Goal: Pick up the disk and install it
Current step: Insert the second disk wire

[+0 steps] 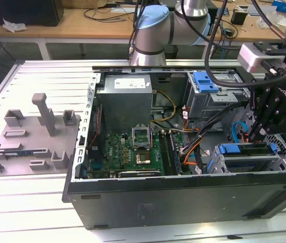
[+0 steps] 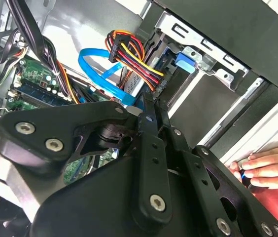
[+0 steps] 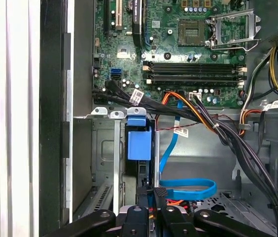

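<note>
Disk [image 3: 139,143] — 1, inside drive cage [image 3: 107,148]

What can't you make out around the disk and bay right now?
- The disk: first wrist view, the drive cage hides all but its blue end, so seating is unclear.
- The cage's far end: exterior view, the gripper covers it.
- A hand: second wrist view, cut off by the picture edge and the gripper body.

The arm [image 1: 158,28] reaches down, its gripper [image 1: 254,132] fingers close together.
</note>
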Robot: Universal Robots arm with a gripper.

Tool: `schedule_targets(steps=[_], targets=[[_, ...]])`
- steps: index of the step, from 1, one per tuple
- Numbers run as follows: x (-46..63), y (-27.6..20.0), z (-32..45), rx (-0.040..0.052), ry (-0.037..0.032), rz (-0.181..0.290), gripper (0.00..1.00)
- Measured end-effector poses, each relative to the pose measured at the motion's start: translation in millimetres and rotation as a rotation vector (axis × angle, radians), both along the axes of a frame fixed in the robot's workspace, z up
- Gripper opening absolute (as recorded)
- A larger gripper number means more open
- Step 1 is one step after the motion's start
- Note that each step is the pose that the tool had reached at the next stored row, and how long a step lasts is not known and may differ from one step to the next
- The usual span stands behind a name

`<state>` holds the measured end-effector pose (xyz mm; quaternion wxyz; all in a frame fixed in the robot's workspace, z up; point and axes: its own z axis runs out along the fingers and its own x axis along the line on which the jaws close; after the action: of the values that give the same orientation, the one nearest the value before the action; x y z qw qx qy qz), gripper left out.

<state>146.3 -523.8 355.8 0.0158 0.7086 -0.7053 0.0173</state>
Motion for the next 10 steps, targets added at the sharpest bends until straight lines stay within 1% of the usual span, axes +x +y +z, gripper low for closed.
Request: schedule_targets(steps=[10], targets=[[-0.5,-0.3,-2.4,0.0008,-0.0032,0.000,0.16]])
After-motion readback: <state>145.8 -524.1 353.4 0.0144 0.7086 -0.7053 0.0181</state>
